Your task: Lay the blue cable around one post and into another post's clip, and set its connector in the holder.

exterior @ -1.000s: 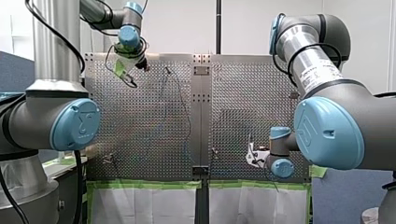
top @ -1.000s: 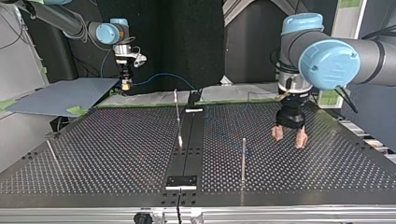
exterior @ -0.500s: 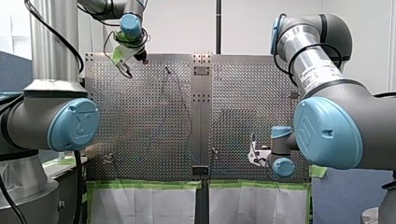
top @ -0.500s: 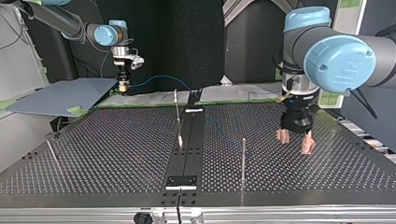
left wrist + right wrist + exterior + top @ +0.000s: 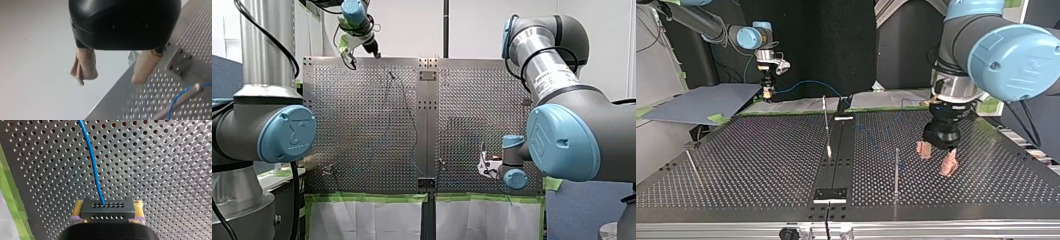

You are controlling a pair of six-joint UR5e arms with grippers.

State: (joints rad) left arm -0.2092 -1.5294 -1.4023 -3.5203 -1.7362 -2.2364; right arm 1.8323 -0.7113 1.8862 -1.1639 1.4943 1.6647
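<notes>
Straddling table [image 5: 140,105] edge, left tool [image 5: 110,80] spread apart

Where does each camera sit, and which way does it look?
Front view: behind and above the arms, looking over the table; both arms show.
Top view: across the table, facing the arms; my left gripper at its right.
Left wrist view: on my left arm, looking along its open fingers at the table's edge.
Right wrist view: on my right arm, looking past my right gripper, shut on the connector.
Shared: both wrist views show the blue cable.
</notes>
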